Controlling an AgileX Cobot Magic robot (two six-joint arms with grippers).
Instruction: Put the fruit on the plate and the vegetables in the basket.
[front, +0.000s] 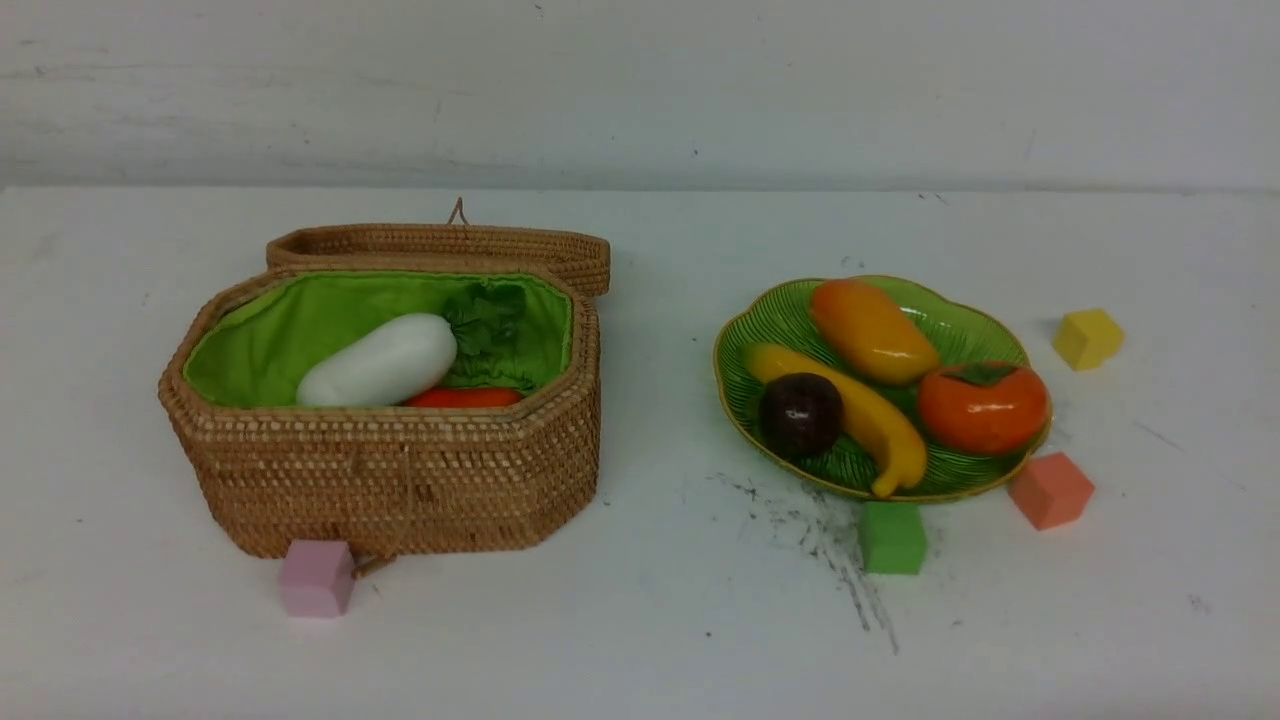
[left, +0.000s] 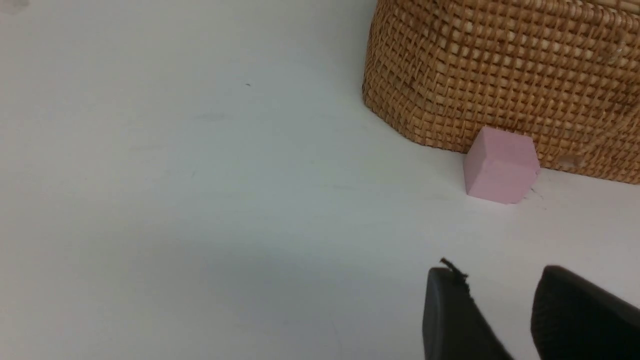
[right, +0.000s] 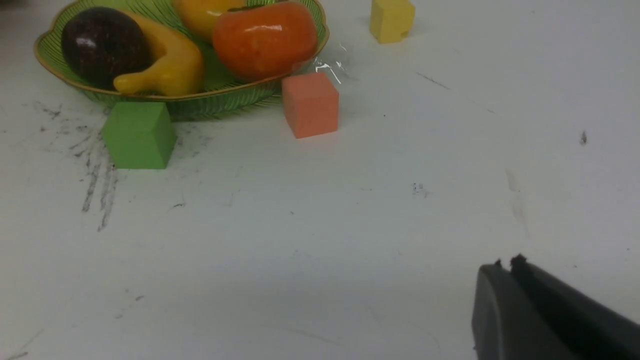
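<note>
Evidently sorted: mango (front: 872, 330), banana (front: 858, 412), mangosteen (front: 800, 414) and persimmon (front: 982, 406) crowd the plate (front: 770, 318) at right of frame; radish (front: 378, 362) and carrot (front: 465, 397) lie in the basket (front: 400, 480) at left. Left gripper (left: 500, 300) hangs parted and empty; right gripper (right: 507, 265) is pinched together on nothing.

We see only a sliver of the red-orange vegetable (front: 465, 397) behind the basket (front: 400, 480) wall; both grippers' bodies are cut off.
</note>
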